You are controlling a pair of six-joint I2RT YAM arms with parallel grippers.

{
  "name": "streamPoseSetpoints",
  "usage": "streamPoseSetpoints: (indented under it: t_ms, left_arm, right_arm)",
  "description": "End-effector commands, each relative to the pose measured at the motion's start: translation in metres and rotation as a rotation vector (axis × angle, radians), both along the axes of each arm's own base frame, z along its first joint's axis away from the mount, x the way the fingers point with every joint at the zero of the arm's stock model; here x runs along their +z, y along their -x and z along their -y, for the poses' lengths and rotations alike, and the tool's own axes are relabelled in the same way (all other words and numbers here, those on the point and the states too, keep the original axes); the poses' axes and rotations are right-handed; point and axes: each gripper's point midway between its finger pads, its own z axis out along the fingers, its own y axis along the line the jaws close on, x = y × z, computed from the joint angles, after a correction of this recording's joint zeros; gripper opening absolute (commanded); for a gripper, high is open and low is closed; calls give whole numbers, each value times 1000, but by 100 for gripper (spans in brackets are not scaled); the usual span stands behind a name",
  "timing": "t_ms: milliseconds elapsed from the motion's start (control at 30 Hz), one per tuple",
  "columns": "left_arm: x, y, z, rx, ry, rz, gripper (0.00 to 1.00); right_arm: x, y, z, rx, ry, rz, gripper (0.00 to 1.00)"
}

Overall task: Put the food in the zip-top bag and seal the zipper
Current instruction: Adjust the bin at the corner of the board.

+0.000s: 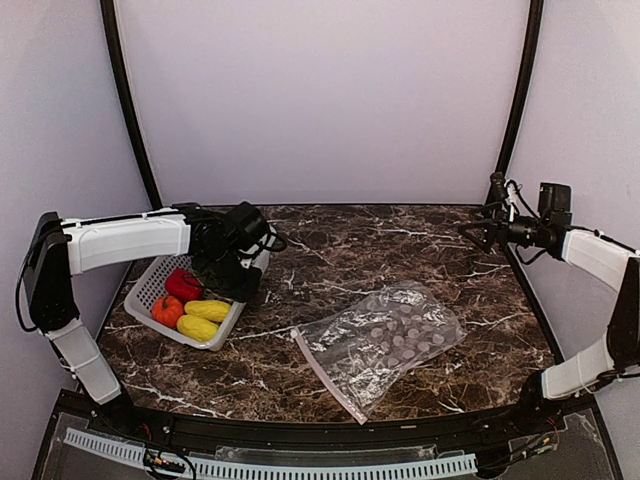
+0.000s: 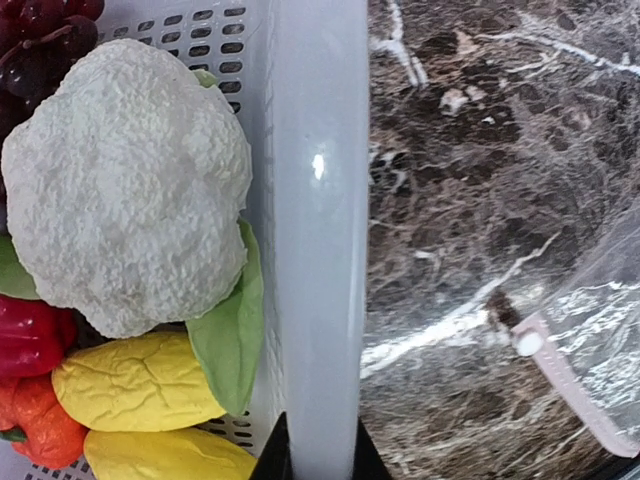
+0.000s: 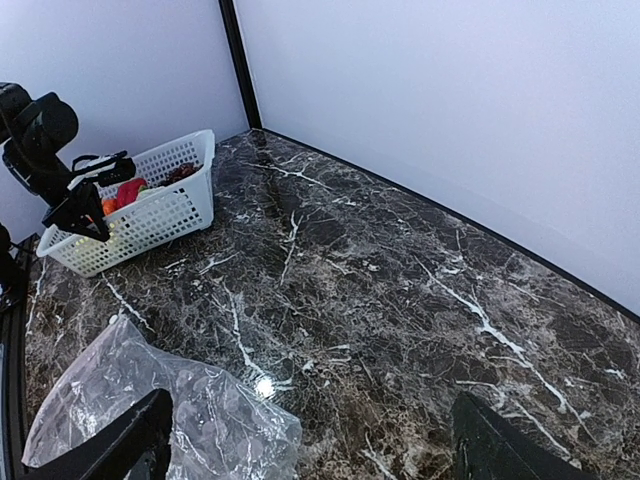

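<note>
The food lies in a white perforated basket (image 1: 150, 290): a white cauliflower (image 2: 125, 230), dark grapes (image 2: 40, 40), a red pepper (image 2: 30, 335), an orange tomato-like fruit (image 2: 40, 430) and two yellow pieces (image 2: 135, 380). My left gripper (image 2: 318, 465) is shut on the basket's right rim (image 2: 318, 250), one black finger on each side. The clear zip-top bag (image 1: 385, 340) lies flat at the table's middle, its pinkish zipper (image 1: 328, 377) toward the near left. My right gripper (image 3: 310, 410) hangs open high over the far right, with nothing between its fingers.
The basket stands at the left of the dark marble table (image 1: 400, 250), a short gap from the bag's zipper end (image 2: 570, 385). White walls enclose the back and sides. Black posts (image 1: 125, 100) stand at the back corners.
</note>
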Motion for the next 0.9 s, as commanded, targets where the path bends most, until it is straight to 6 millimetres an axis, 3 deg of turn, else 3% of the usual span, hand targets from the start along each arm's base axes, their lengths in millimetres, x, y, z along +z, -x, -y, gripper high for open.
streamPoseSetpoints:
  t_ms: [0,267,333,433,533,633,767,800,833,867]
  left_arm:
    - [28,-7,73,219,344,40,1]
    - [17,-2,132,360,607,-29,2]
    - [18,-6,139,377,656,-30,13]
    - [26,-12,147,368,691,-16,37]
    - [49,-17,154,306,696,18,44]
    - [74,-17,142,228,637,88,50]
    - [116,-25,116,138,572,284,54]
    - [116,-27,106,138,537,325,55]
    - [130,-27,100,109,536,379,55]
    - [124,-28,89,115,493,415,55]
  right_arm:
    - [7,-1,-1,16,-14,9,93]
    - [10,0,-2,14,-18,10,93]
    - [12,0,-2,13,-20,11,93]
    - [14,0,-1,2,-14,11,92]
    - [17,3,-2,5,9,-11,91]
    - [7,15,-14,56,117,-19,87]
    - [-23,47,-46,142,284,-64,85]
    - [-31,55,-52,165,314,-86,85]
    - [-39,63,-58,186,340,-108,85]
    - [-48,70,-62,203,364,-137,84]
